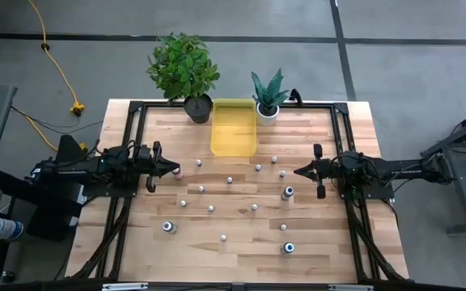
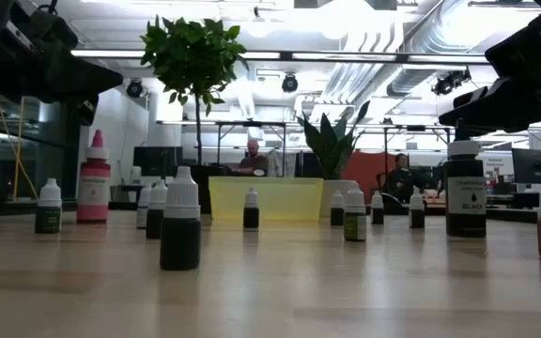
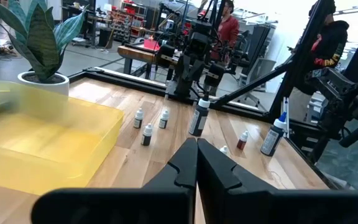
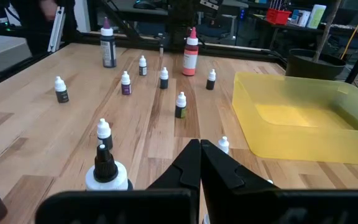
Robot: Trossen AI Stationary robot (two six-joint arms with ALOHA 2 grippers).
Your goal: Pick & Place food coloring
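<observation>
Several small food coloring bottles (image 1: 229, 179) stand upright, scattered over the wooden table; most are tiny with white caps (image 4: 181, 104). A few are larger: dark ones (image 1: 288, 192) (image 1: 168, 227) and a pink one (image 1: 178, 171). My left gripper (image 1: 173, 168) hovers shut at the table's left side, its tips just beside the pink bottle (image 2: 93, 178) and above the tabletop. My right gripper (image 1: 298, 171) hovers shut at the right side, pointing toward the middle. In the wrist views both pairs of fingers (image 3: 196, 149) (image 4: 200, 149) meet with nothing between them.
A shallow yellow tray (image 1: 233, 127) lies at the far middle of the table, between a leafy plant in a dark pot (image 1: 186, 73) and a small plant in a white pot (image 1: 268, 99). A black frame (image 1: 128, 129) runs along the table's sides. People show in the room beyond.
</observation>
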